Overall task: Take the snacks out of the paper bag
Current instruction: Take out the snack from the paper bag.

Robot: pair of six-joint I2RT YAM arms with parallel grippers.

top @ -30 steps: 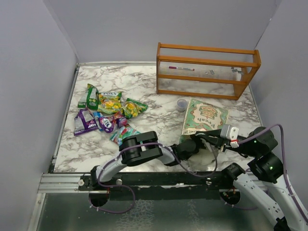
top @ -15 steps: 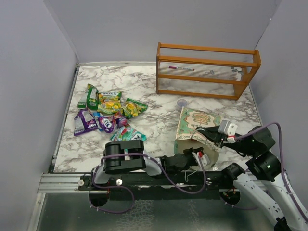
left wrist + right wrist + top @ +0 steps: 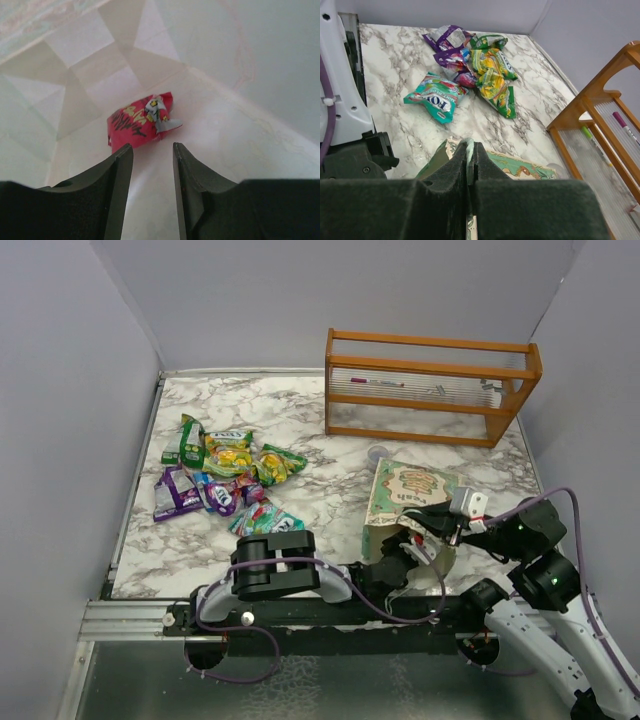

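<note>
The mint-green paper bag (image 3: 412, 490) lies on its side at the right front of the table, its mouth toward the arms. My right gripper (image 3: 470, 150) is shut on the bag's upper rim (image 3: 472, 145) and holds the mouth open. My left gripper (image 3: 152, 150) is open inside the bag's cream interior (image 3: 235, 125). Its fingertips are just short of a red snack packet (image 3: 137, 122) lying at the bottom fold and do not touch it. In the top view the left fingers are hidden in the bag mouth. Several snacks (image 3: 225, 472) lie piled on the table's left.
A teal packet (image 3: 262, 520) lies nearest the left arm, and it also shows in the right wrist view (image 3: 437, 97). An orange wooden rack (image 3: 430, 385) stands at the back right. A small clear cup (image 3: 378, 453) sits between the rack and the bag. Grey walls enclose the table.
The right gripper has raised the bag's rim, so the mouth stands open. The left arm drew back a little and opened its gripper in the mouth.
</note>
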